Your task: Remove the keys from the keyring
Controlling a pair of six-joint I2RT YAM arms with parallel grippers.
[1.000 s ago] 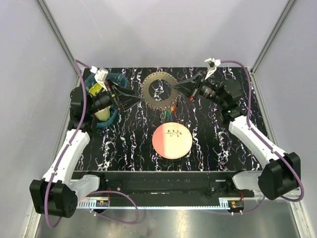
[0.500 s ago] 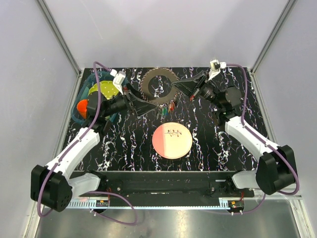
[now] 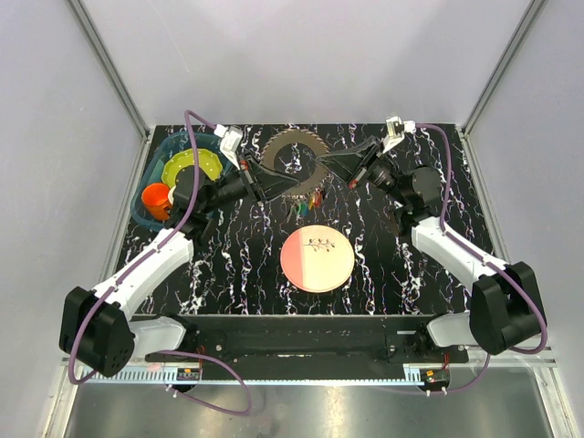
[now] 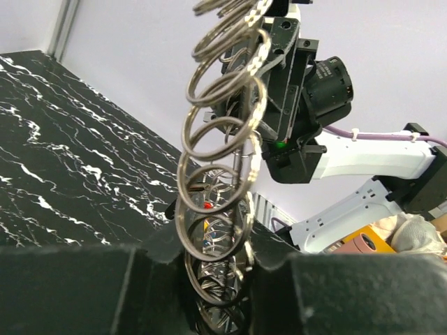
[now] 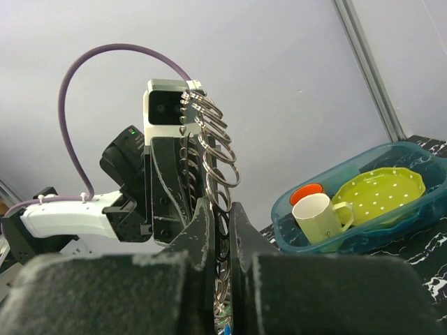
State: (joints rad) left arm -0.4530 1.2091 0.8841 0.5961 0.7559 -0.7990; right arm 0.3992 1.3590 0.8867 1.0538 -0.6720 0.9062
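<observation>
— What is the keyring (image 3: 294, 137) like, and where is it?
— It's a thin dark-silver hoop rimmed with springy wire loops, held up over the marbled black table (image 3: 228, 265). My left tool (image 3: 285, 187) is clenched on its near-left rim and my right tool (image 3: 321, 161) on its right rim. The keys (image 3: 308, 203) dangle beneath, with red and green heads showing.
— Any room around it?
— The round pink plate (image 3: 317, 259) lies near the keys, apart from them. At the left edge a blue tub (image 5: 391, 223) holds a spotted yellow-green plate (image 5: 380, 192), a white mug (image 5: 320, 218) and an orange cup (image 5: 307, 192).
</observation>
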